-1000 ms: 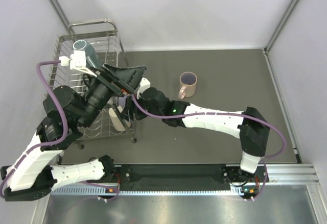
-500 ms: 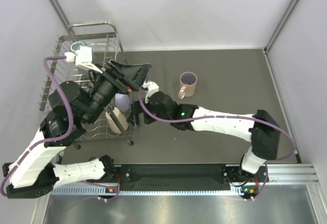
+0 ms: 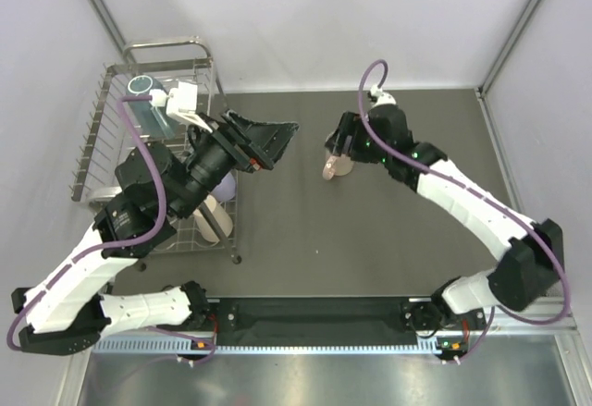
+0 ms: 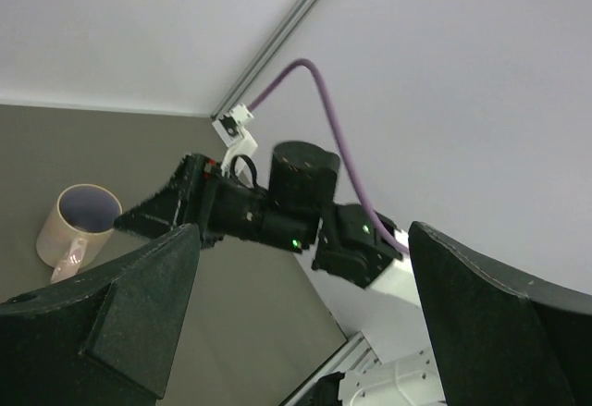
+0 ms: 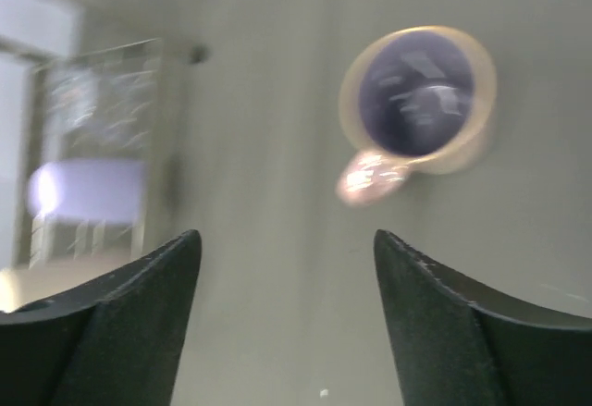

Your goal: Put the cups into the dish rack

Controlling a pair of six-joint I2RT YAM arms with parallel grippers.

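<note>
The silver wire dish rack (image 3: 96, 138) stands at the left. In it are a teal-blue cup (image 3: 145, 101), a lavender tumbler (image 3: 223, 185) and a beige tumbler (image 3: 214, 220). The pink handled mug (image 3: 334, 167) stands upright on the grey table, partly under my right gripper (image 3: 341, 143). That gripper is open and empty just above the mug (image 5: 421, 101), which is blurred in the right wrist view; its tips (image 5: 287, 267) are short of the handle. My left gripper (image 3: 269, 141) is open and empty, raised beside the rack, facing the mug (image 4: 81, 222).
The lavender tumbler (image 5: 88, 190) in the rack (image 5: 102, 82) shows blurred at the left of the right wrist view. The right arm (image 4: 277, 212) crosses the left wrist view. White walls close the table at the back and sides.
My right arm has swung from the rack, across the table, to above the pink mug. My left arm has shifted a little right. The teal-blue cup now shows in the rack's far corner.
</note>
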